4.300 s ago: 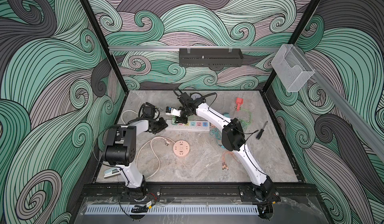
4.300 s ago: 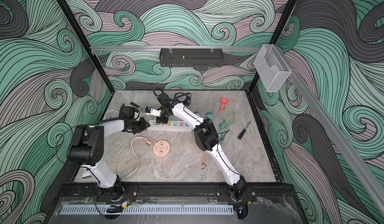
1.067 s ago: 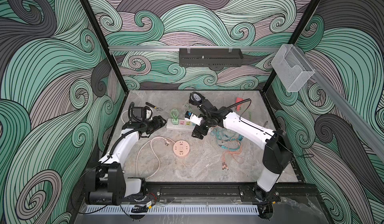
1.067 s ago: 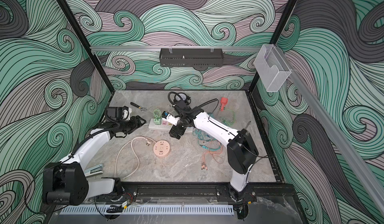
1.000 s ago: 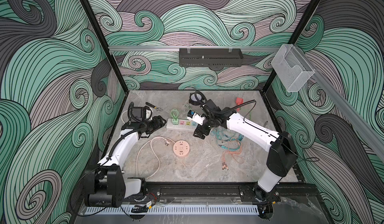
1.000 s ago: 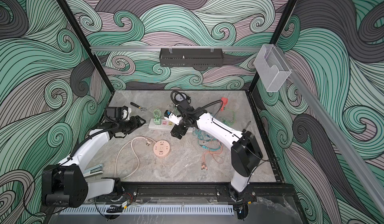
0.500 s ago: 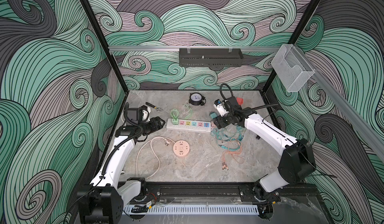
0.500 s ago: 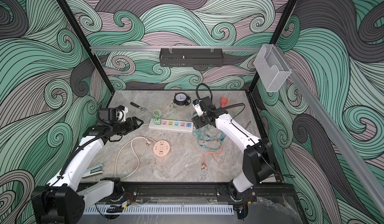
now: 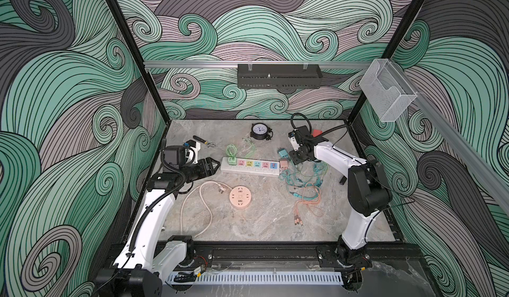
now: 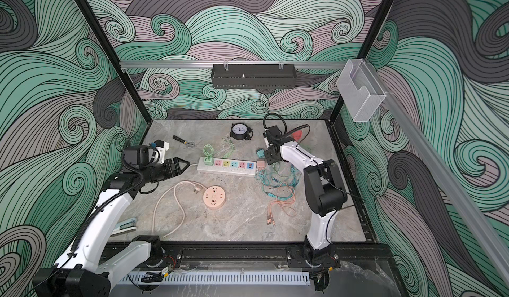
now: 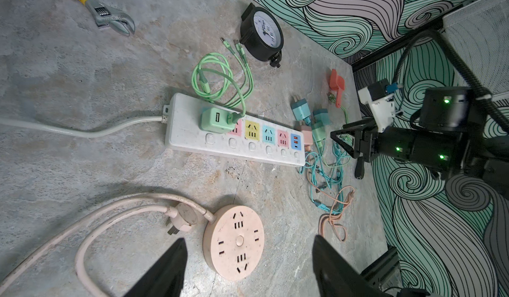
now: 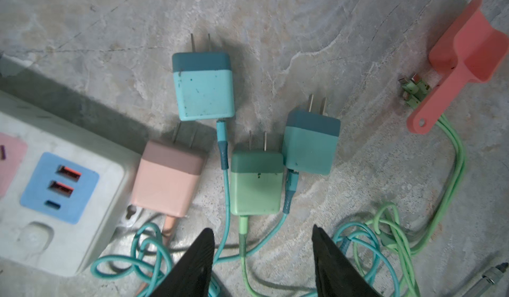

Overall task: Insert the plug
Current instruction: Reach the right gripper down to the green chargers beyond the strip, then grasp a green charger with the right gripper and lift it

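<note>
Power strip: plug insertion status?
Done: one green charger sits in the end socket of the power strip. In hand: nothing; the right end effector hovers open over four loose chargers beside it. Remaining: grasp one, insert it in a free socket.

Left gripper (image 9: 214, 166) jaws apart; right gripper (image 12: 261, 233) likewise, angled down.

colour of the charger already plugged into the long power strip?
It's a light green charger cube in the white power strip. Clearest in the left wrist view.
</note>
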`<state>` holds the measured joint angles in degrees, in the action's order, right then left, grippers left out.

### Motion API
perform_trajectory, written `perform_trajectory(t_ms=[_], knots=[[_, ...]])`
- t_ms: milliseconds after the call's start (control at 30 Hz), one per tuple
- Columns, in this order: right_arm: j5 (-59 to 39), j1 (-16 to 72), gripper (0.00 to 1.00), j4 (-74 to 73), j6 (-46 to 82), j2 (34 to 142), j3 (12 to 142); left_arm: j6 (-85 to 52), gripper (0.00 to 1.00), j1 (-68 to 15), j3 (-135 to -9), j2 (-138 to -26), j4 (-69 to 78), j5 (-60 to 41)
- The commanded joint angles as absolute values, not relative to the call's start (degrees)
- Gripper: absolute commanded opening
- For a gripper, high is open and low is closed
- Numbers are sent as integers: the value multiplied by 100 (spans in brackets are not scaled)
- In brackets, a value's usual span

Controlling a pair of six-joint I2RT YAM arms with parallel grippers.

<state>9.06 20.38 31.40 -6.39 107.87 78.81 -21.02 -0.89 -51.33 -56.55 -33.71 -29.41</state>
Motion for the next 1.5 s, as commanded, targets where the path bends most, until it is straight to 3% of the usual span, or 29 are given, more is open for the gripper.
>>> perform_trajectory(t_ms=[0,600,1467], knots=[[929,1945,56,3114,-580,10991,8100,-1908,74,-53,-5276,-5513,-3624,-3110],[528,1850,54,3219,-361,11629,8326,-1869,74,-53,-5248,-5378,-3657,-3076],[892,1825,48,3875,-9,12224,8962,-1837,74,-53,-5388,-5200,-3800,-3029]])
